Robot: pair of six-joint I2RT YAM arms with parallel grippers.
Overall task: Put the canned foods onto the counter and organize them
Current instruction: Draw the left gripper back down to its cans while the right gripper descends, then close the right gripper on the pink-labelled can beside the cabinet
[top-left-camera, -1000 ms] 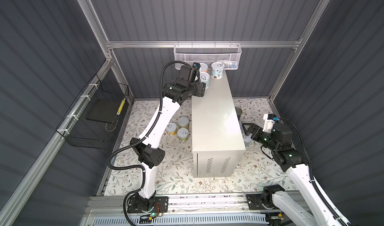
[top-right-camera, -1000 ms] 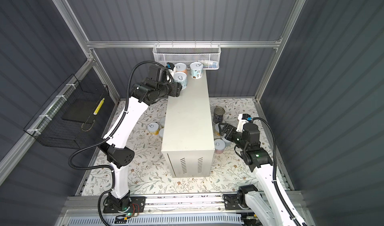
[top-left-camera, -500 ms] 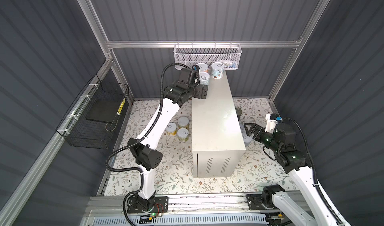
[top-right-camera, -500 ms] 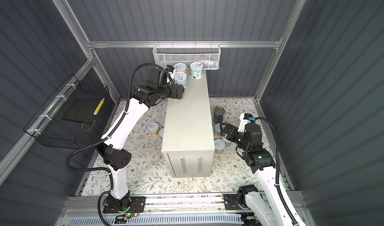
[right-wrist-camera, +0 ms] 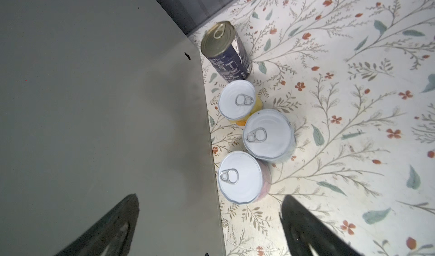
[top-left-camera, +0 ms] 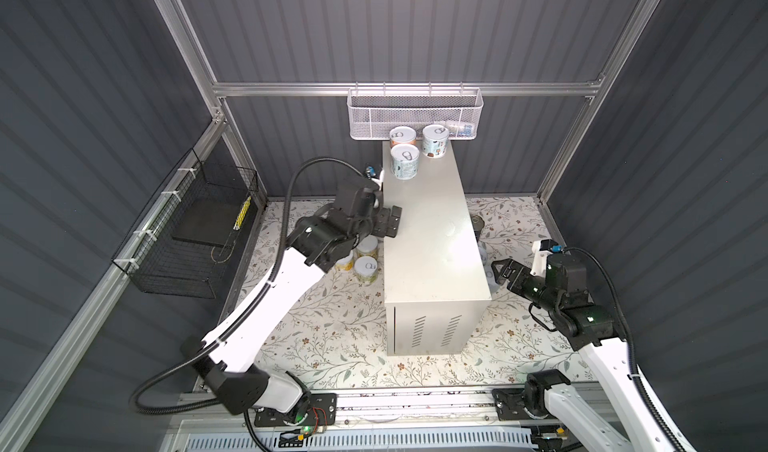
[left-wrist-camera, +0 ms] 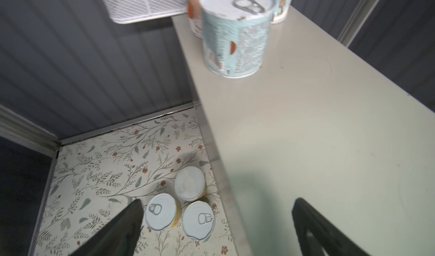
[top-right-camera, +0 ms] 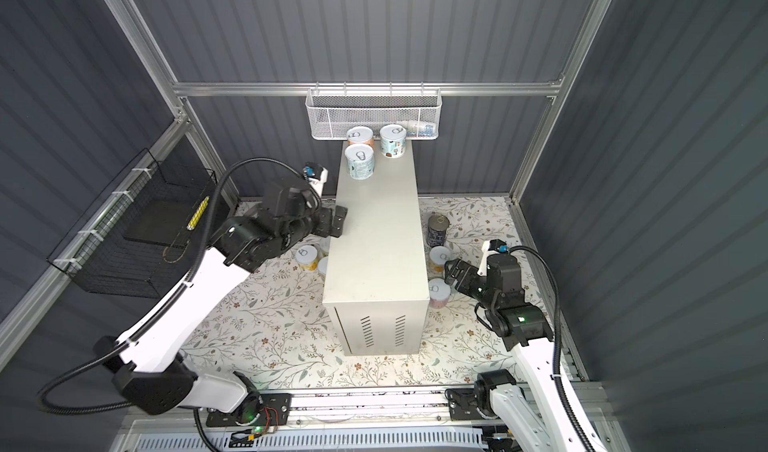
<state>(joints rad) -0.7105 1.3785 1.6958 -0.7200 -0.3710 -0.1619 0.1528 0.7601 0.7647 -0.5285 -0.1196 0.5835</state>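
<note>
So, three cans [top-left-camera: 404, 161] stand upright at the far end of the tabletop [top-left-camera: 432, 237]. The left pincer [top-left-camera: 390, 223] hangs wide open and empty at its left edge; the right pincer [top-left-camera: 497, 273] is spread open too, holding nothing, beside four more cans [right-wrist-camera: 268, 134] on the floor [top-left-camera: 332, 325].

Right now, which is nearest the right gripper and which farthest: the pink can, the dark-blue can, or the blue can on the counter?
In a top view, from the right gripper:
1. Pink can, on the floor right beside it.
2. Dark-blue can, on the floor farther back.
3. Blue can, up on the counter, far end.
</note>
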